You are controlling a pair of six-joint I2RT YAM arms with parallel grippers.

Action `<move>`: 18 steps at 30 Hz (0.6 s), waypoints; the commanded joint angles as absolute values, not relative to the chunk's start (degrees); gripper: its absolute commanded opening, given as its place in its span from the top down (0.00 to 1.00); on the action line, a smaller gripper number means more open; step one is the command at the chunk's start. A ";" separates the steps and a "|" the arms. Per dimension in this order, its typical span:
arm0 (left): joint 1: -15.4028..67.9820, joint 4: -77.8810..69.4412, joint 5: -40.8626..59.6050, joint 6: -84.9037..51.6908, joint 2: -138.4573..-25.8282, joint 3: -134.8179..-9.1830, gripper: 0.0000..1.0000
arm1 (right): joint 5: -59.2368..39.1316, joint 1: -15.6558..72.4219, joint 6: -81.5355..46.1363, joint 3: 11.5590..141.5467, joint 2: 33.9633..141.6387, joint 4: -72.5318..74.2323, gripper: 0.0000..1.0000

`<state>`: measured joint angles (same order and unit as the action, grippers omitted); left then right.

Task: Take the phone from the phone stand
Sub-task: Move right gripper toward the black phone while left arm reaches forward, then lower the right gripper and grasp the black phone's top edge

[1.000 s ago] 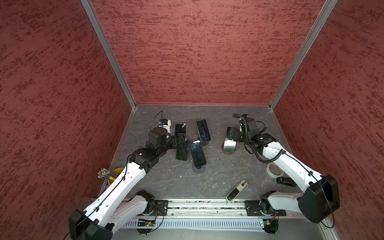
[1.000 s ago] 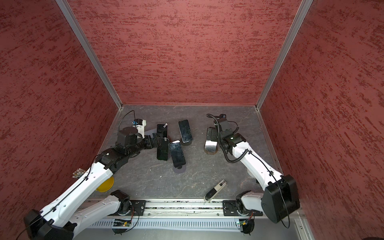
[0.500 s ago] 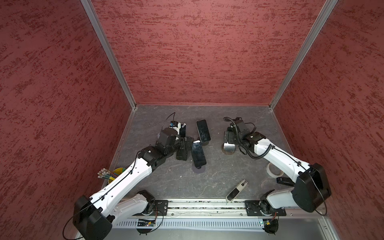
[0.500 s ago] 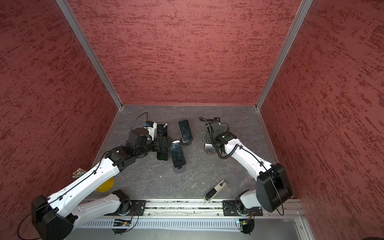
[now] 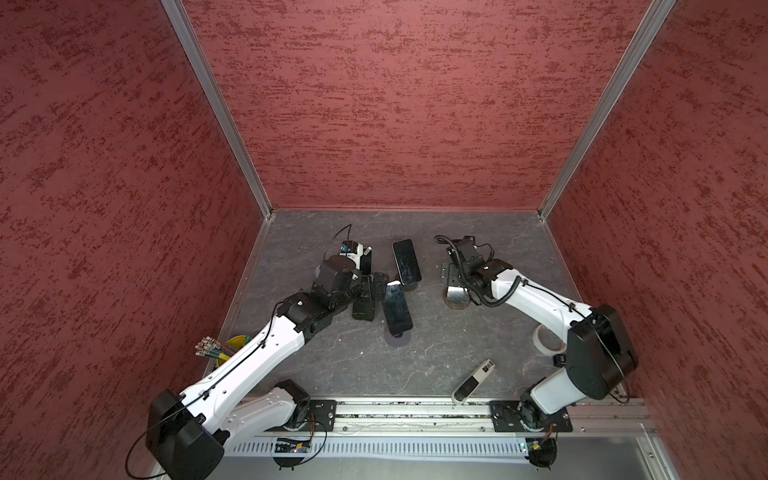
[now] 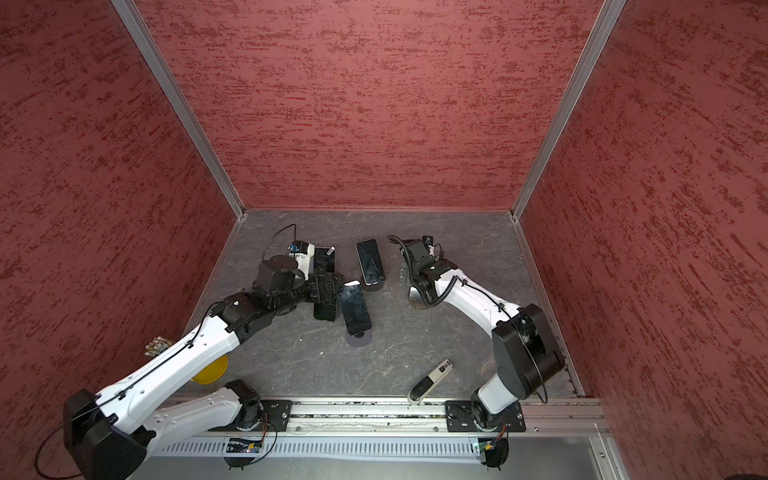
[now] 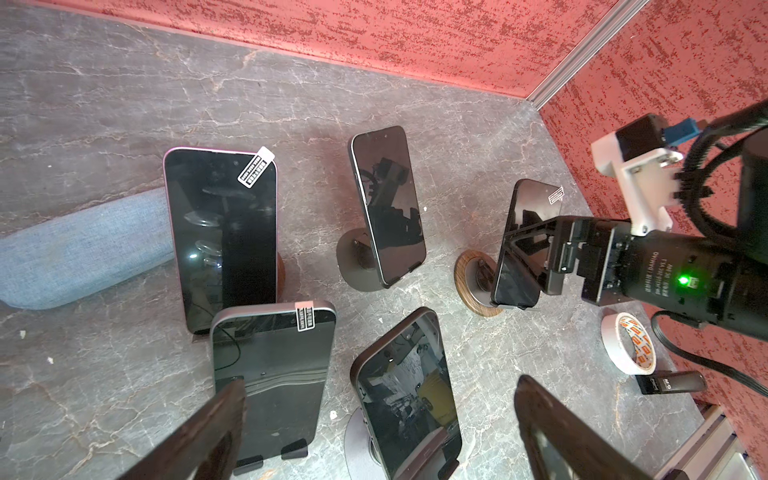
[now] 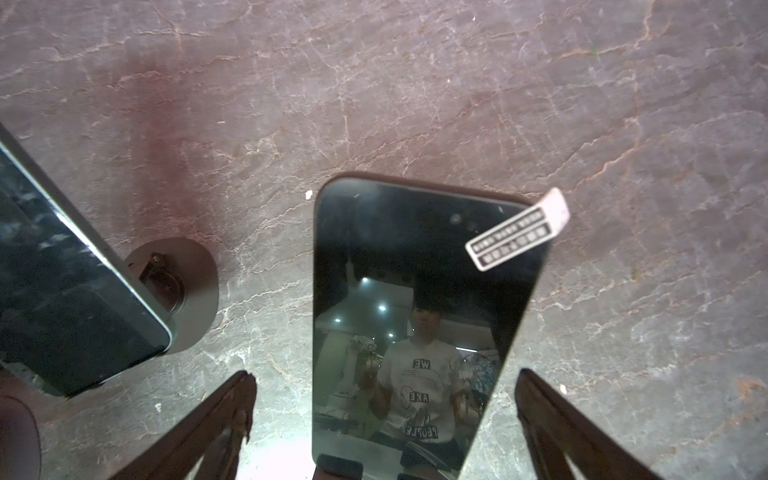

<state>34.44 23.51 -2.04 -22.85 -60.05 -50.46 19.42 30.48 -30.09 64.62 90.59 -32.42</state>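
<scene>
The left gripper (image 7: 380, 386) gapes over the front phone (image 7: 409, 399) (its neighbour (image 7: 270, 365) stands close enough to get knocked), while the right gripper (image 8: 386, 376), also spread and empty, straddles the stickered phone (image 8: 415, 291) on its wood-ringed stand (image 7: 462, 270), which a skewed pinch could topple.

Right wrist view: my right end effector (image 8: 384, 374) shows finger ends only, blurred, rest cut by frame edge. Stickered phone (image 8: 415, 299) between them cropped at end nearest me. Its stand (image 8: 337, 466) hidden but for dark lip. Second phone (image 8: 62, 299) cut by frame side. Left wrist view: my left end effector (image 7: 380, 379) likewise blurred, cropped. Nearest phone (image 7: 409, 399) cut off at foot. Top view: tape roll's edge behind my right arm. Yellow cup (image 5: 235, 344) mostly under my left arm.
</scene>
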 commanded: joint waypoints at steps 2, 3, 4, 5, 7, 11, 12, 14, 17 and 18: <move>34.72 21.89 -2.53 -21.14 -60.20 -49.94 0.00 | 22.72 31.02 -32.82 67.05 92.15 -33.24 0.01; 34.72 21.78 -2.39 -21.01 -60.27 -49.92 0.01 | 23.09 31.03 -33.11 67.14 92.49 -33.36 0.02; 34.72 21.63 -2.40 -20.92 -60.37 -49.97 0.00 | 23.36 31.03 -33.30 67.15 92.85 -33.38 0.03; 34.72 21.50 -2.30 -20.83 -60.46 -49.95 0.00 | 23.58 30.98 -33.44 67.15 92.98 -33.23 0.04; 34.63 21.19 -1.73 -20.67 -60.55 -49.80 0.00 | 24.37 31.11 -34.15 67.06 93.41 -33.05 0.06; 34.63 20.86 -0.74 -20.57 -60.64 -49.67 0.00 | 24.96 31.11 -34.97 66.67 93.61 -32.45 0.11; 34.63 20.75 -0.75 -20.49 -60.64 -49.61 0.00 | 24.98 31.09 -35.04 66.62 93.60 -32.35 0.12; 34.54 20.88 -0.63 -20.46 -60.52 -49.64 0.01 | 25.08 31.11 -35.34 66.53 93.61 -32.32 0.16; 34.46 20.92 -0.54 -20.37 -60.22 -49.66 0.00 | 25.35 31.11 -35.63 66.40 93.74 -32.34 0.23; 34.45 20.92 -0.61 -20.23 -60.05 -49.57 0.01 | 25.44 31.10 -35.76 66.36 93.69 -32.31 0.25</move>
<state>34.46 22.17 -1.34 -21.26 -60.60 -50.30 23.29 30.70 -34.00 65.36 93.49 -32.40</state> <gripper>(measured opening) 0.996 0.763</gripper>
